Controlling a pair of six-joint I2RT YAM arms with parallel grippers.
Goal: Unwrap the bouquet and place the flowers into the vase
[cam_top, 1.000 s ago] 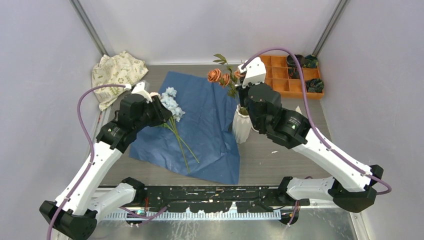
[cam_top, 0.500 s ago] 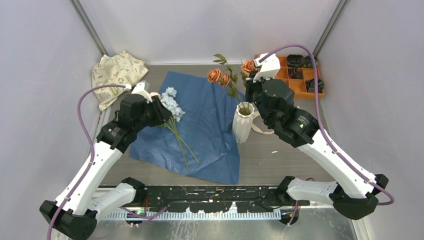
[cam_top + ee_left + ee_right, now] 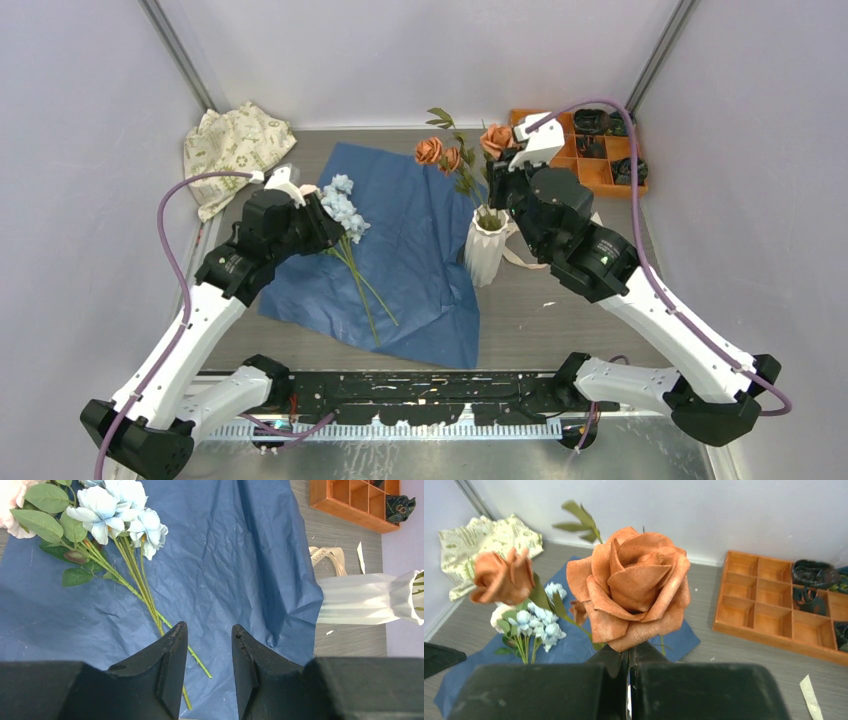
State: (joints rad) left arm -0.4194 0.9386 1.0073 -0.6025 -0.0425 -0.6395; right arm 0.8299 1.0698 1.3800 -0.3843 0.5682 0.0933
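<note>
1. Over the last second the right arm (image 3: pixel 600 265) has swung a little to the right. One rust rose (image 3: pixel 634 590) has leaned right with it. The left arm has not moved.
2. The right gripper (image 3: pixel 629 652) has its jaws pressed together just under that rose head. I cannot tell whether a thin stem is pinched between them.
3. The left gripper (image 3: pixel 209 635) is partly open and empty. It hovers over the blue paper (image 3: pixel 250 555), right above the stems of the pale blue flowers (image 3: pixel 120 510).
4. The step in hand looks to be setting a rust rose in the vase.
   - Next, the left gripper should come straight down where the stems lie bundled together and pinch them without catching the paper.
   - It should lift them clear before tilting them upright.
   - The right gripper should back off the roses gently, or the vase may tip.
5. The paper is bright blue and creased. It is unwrapped and spread flat at the middle of the table.
6. The vase is white and ridged. It stands upright just off the paper's right edge, with rust roses already in it.
7. The pale blue flowers lie on the left part of the paper with a pink-white bloom (image 3: pixel 10 500) beside them. Their heads point far-left and their stems run near-right.
8. The ribbon (image 3: pixel 327 557) is beige and lies loose on the table just right of the vase.
</note>
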